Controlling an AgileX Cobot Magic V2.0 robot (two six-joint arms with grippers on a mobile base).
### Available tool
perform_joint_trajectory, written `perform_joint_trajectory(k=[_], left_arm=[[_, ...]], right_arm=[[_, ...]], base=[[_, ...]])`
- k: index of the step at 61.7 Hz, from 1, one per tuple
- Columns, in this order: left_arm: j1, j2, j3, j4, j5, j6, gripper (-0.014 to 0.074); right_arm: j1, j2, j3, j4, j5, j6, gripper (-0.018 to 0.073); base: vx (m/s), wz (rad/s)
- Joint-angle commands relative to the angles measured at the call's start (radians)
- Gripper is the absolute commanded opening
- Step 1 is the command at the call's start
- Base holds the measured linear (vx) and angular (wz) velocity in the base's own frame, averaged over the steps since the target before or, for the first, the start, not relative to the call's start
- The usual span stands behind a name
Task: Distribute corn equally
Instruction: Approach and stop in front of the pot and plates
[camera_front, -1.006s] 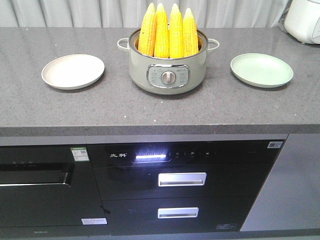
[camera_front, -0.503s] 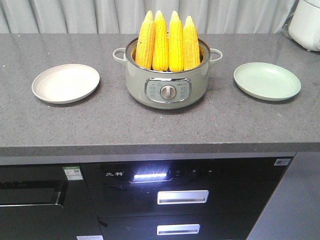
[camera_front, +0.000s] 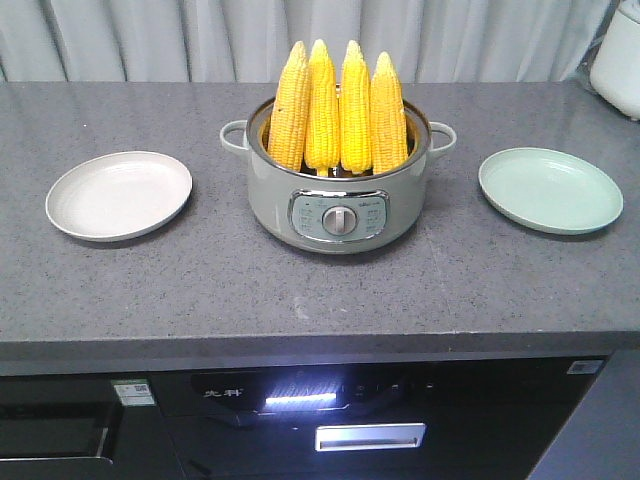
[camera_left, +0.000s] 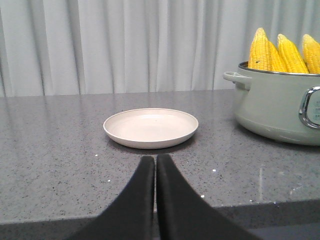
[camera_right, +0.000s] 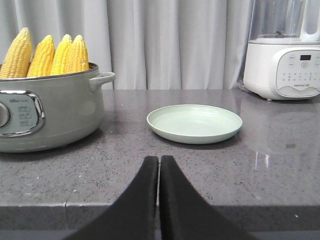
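Note:
Several yellow corn cobs (camera_front: 338, 108) stand upright, tips up, in a grey-green electric pot (camera_front: 338, 200) at the middle of the counter. The corn (camera_left: 280, 51) shows at the right of the left wrist view, and the corn (camera_right: 47, 55) at the left of the right wrist view. A cream plate (camera_front: 119, 194) lies left of the pot and a green plate (camera_front: 550, 189) right of it; both hold nothing. My left gripper (camera_left: 155, 159) is shut and empty, short of the cream plate (camera_left: 150, 127). My right gripper (camera_right: 159, 159) is shut and empty, short of the green plate (camera_right: 194, 123). Neither gripper shows in the front view.
The grey stone counter (camera_front: 320, 290) ends in a front edge above dark oven drawers (camera_front: 370, 437). A white appliance (camera_right: 285, 65) stands at the far right by the curtain. A grey curtain (camera_left: 125, 45) hangs behind the counter.
The front view has shifted: the pot, the corn and both plates sit lower and larger in frame, and less of the drawers shows. Nothing on the counter has moved relative to the rest.

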Motion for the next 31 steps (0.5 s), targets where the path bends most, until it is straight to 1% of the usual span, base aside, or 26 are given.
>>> perform_joint_trajectory(k=[1,31], left_arm=[[-0.001,-0.017,0.015,-0.001,-0.077,-0.009,-0.0006],[-0.001,-0.017,0.015,-0.001,-0.077,-0.009,-0.0006]], right_arm=[[-0.005,-0.001,0.007,-0.008,-0.074,-0.01,-0.0003],[-0.005,-0.001,0.007,-0.008,-0.074,-0.01,-0.0003]], base=[[0.12,0.0],[0.1,0.0]])
